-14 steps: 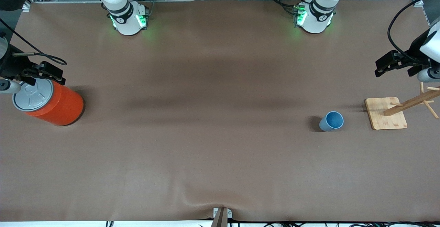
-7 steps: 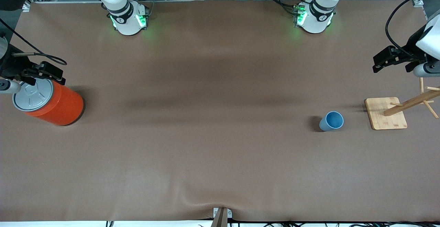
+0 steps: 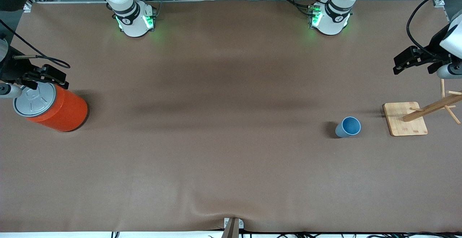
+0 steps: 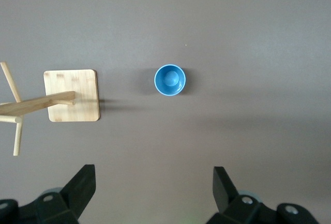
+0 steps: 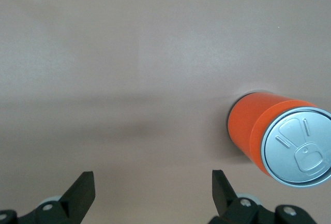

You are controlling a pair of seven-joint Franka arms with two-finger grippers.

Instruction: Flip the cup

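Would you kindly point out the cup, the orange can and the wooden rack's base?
cup (image 3: pixel 349 126): front view, on its blue inside, mouth up.
orange can (image 3: pixel 68 111): front view, on its orange side wall.
wooden rack's base (image 3: pixel 401 125): front view, on the bare flat board.

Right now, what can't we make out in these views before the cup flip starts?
- Cup: its base is hidden by its own body in both the front and left wrist views.
- Wooden rack: its top is cut off by the front view's edge.
- Left pincer: only its open fingertips show in the left wrist view.
- Right pincer: open, over bare table beside the orange can.
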